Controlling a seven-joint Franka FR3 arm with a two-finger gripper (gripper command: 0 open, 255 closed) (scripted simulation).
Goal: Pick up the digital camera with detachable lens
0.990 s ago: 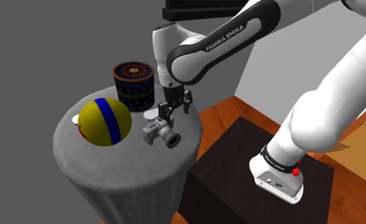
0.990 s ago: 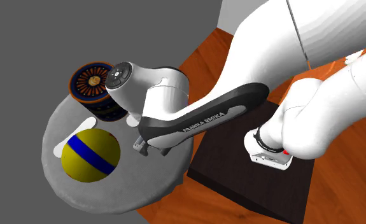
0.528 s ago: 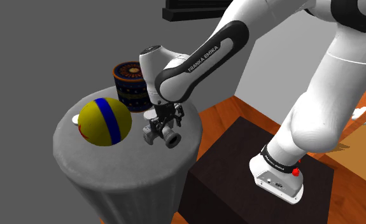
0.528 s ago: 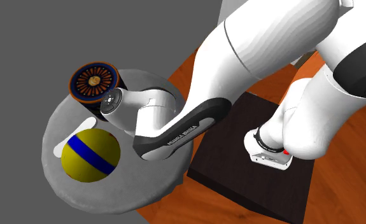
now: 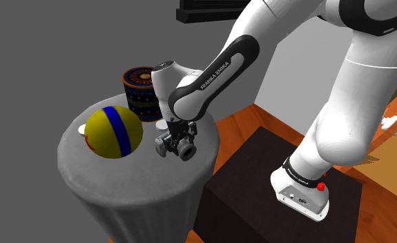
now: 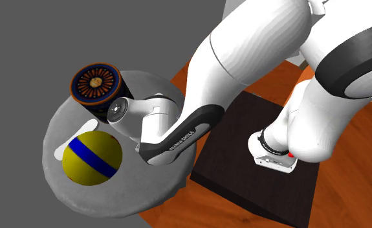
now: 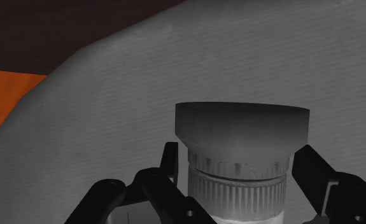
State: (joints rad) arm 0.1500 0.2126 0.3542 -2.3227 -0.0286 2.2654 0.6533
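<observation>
Grey and black, the digital camera (image 5: pixel 176 147) sits on the round table (image 5: pixel 121 181), at the edge nearest the stand (image 5: pixel 253 172). Our gripper (image 5: pixel 179 134) straddles its lens (image 7: pixel 241 137), fingers (image 7: pixel 312 172) apart, not yet clasping. We should close evenly on it, then lift straight.

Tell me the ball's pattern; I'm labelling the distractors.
The ball is yellow with a blue band, clearest in the shoulder view.

A round grey table (image 5: pixel 121 183) carries a blue-striped yellow ball (image 5: pixel 114 132); behind the ball stands a patterned round tin (image 5: pixel 143 93), near the ball a silver camera (image 5: pixel 176 146)
</observation>
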